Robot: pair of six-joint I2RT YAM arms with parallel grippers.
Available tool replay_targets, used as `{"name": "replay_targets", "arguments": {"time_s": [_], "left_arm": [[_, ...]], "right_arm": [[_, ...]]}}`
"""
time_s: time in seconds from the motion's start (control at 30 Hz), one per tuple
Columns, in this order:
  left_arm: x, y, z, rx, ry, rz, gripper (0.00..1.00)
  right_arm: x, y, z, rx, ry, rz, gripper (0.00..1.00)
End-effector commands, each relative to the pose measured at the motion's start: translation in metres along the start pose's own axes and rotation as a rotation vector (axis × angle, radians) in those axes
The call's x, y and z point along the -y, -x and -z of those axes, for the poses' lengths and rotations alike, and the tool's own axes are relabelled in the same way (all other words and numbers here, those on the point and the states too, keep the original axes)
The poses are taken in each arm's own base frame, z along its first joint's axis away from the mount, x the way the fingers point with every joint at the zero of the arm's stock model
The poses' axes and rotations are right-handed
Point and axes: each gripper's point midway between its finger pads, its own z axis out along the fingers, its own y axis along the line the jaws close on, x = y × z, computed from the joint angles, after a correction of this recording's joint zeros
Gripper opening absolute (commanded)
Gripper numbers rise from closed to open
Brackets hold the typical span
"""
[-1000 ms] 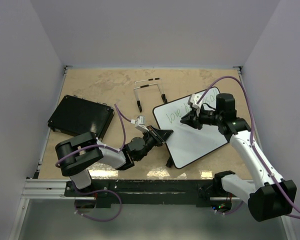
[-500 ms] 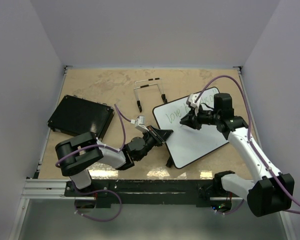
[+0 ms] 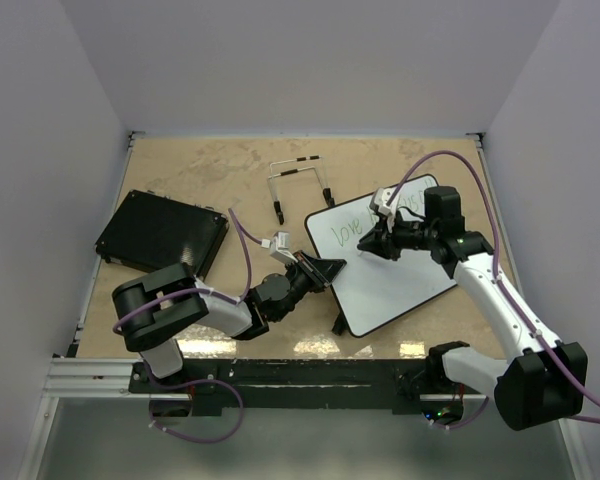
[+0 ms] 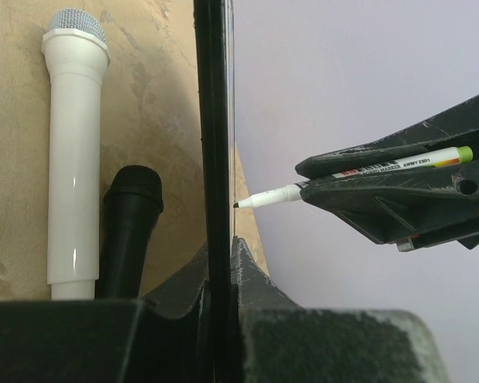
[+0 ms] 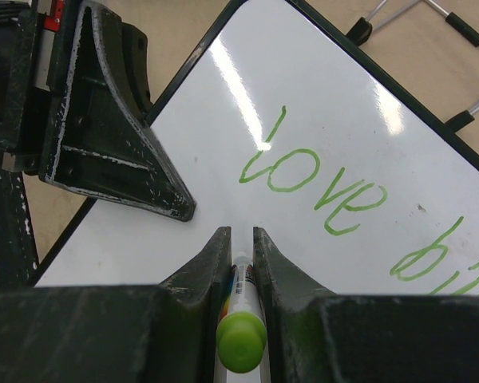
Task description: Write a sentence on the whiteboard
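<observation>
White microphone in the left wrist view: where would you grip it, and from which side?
I would grip the white microphone across its smooth barrel, in the half nearer the grille head, coming in from the side, under the raised whiteboard. It lies flat on the table, and the black microphone lies alongside only its tail half, so near the head bare table shows on both sides.

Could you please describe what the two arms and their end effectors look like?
The left arm and right arm have white links, black joint housings and a purple cable each. The left end effector and right end effector have black, tapered, scuffed fingers.
</observation>
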Motion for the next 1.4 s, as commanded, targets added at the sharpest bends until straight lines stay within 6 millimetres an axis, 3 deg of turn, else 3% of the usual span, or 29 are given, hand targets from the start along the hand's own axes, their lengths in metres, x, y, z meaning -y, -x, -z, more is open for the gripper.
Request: {"name": "replay_targets", "arguments": {"time_s": [0.0,0.3,0.57,0.77,0.97,1.37], "left_arm": [[0.053,0.027,-0.007,0.096,-0.171,0.076,0.00],[0.053,0.028,-0.007,0.098,-0.171,0.074,0.00],[0.054,0.030,-0.005,0.104,-0.176,0.077,0.00],[0.057,0.033,-0.005,0.111,-0.183,0.080,0.00],[0.059,0.034,-0.006,0.113,-0.188,0.081,0.00],[0.061,0.031,-0.010,0.103,-0.197,0.088,0.00]], "right_arm": [[-0.004,0.007,-0.002,0.031,0.028,0.012,0.00],[-0.016,0.004,0.000,0.015,0.084,0.034,0.00],[0.003,0.016,0.005,0.036,-0.042,0.030,0.00],[0.013,0.013,0.004,0.016,-0.090,0.012,0.00],[0.013,0.006,-0.001,-0.002,-0.067,-0.008,0.00],[0.000,0.012,-0.006,0.029,0.027,-0.012,0.00]]}}
